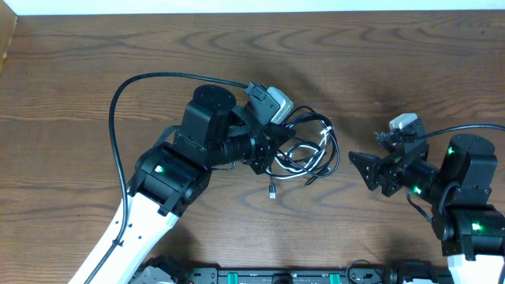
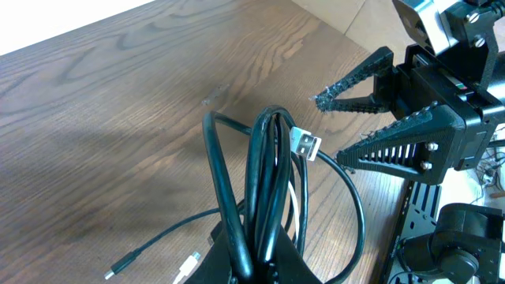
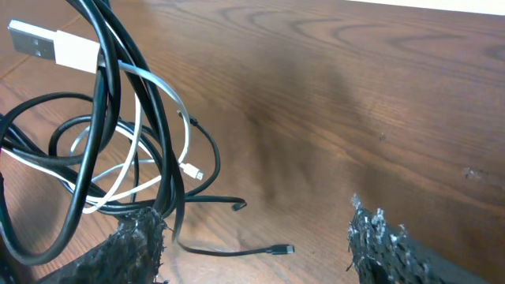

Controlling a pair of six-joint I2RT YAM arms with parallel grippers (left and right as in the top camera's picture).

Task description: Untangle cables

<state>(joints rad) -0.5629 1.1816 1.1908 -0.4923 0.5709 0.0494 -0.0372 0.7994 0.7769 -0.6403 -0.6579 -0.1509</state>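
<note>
Overhead, the cables (image 1: 304, 150) form 1 tangle mid-tabletop (image 1: 79, 63), at the left gripper (image 1: 274, 150). The left wrist view adds detail: that gripper is clamped on several black loops, which stand upright, with a USB plug (image 2: 306, 143) near the top. The right wrist view shows 1 white cable (image 3: 186, 126) most clearly. The right gripper (image 1: 364, 167) is spread wide, empty, near the tangle, touching nothing.
</note>
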